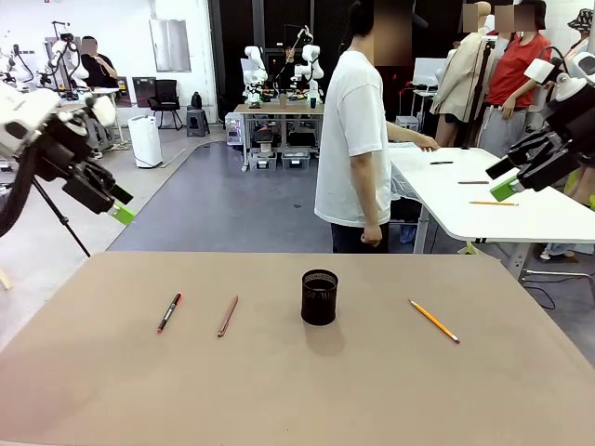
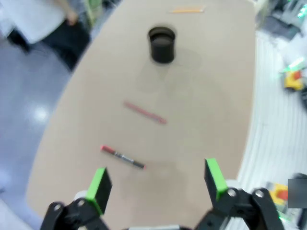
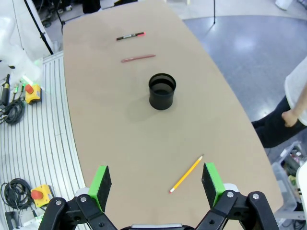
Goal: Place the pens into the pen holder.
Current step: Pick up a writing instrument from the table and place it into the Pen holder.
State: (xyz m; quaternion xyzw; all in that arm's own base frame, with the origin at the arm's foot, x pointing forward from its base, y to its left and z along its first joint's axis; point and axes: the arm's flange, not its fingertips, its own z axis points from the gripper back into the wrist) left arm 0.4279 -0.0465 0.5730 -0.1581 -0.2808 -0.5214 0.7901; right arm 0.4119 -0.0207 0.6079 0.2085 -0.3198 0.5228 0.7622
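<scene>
The black mesh pen holder stands upright near the middle of the brown table. Three pens lie flat on the table. Left of the holder are a dark pen with a red end and a reddish-brown pen. A yellow pencil lies to its right. My left gripper hangs open, high above the table's left side. My right gripper is open too, high above the right side. Neither holds anything.
A person in a white T-shirt stands at the table's far edge, turned toward a white side table with a few pens on it. Cables and two yellow stop buttons lie on the ribbed metal surface beside the table.
</scene>
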